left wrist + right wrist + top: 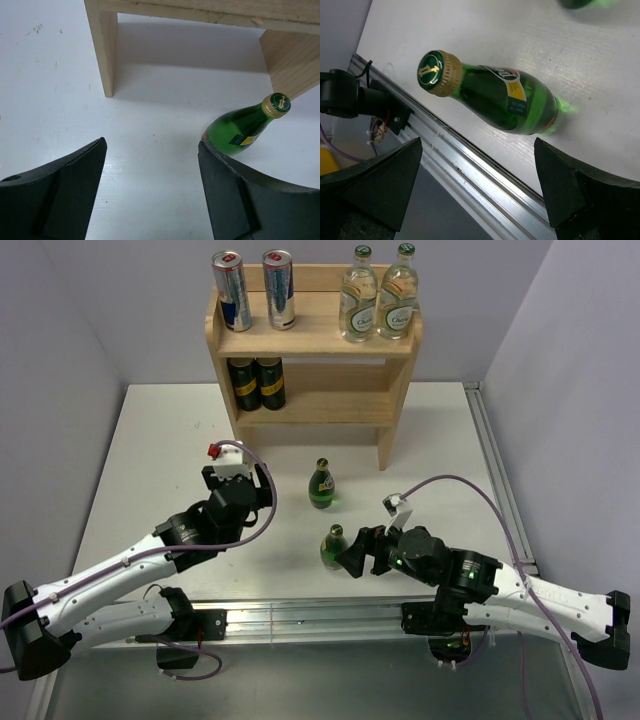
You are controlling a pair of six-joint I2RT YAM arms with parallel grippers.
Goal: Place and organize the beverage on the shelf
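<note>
The wooden shelf (312, 338) stands at the back. Its top tier holds two silver-and-blue cans (232, 290) on the left and two clear bottles (378, 292) on the right. Two green bottles stand on the table: one (321, 485) in front of the shelf, one (333, 546) nearer me. My left gripper (236, 462) is open and empty; in the left wrist view (150, 142) the farther bottle (242, 127) sits just beyond its right finger, below the shelf leg (102, 45). My right gripper (352, 552) is open beside the nearer bottle (505, 100), which stands ahead of the open jaws (477, 142).
Two dark containers with yellow labels (256, 383) stand at the left of the lower tier. An aluminium rail (300, 615) runs along the near table edge, also in the right wrist view (470, 175). Grey walls close in the back and sides.
</note>
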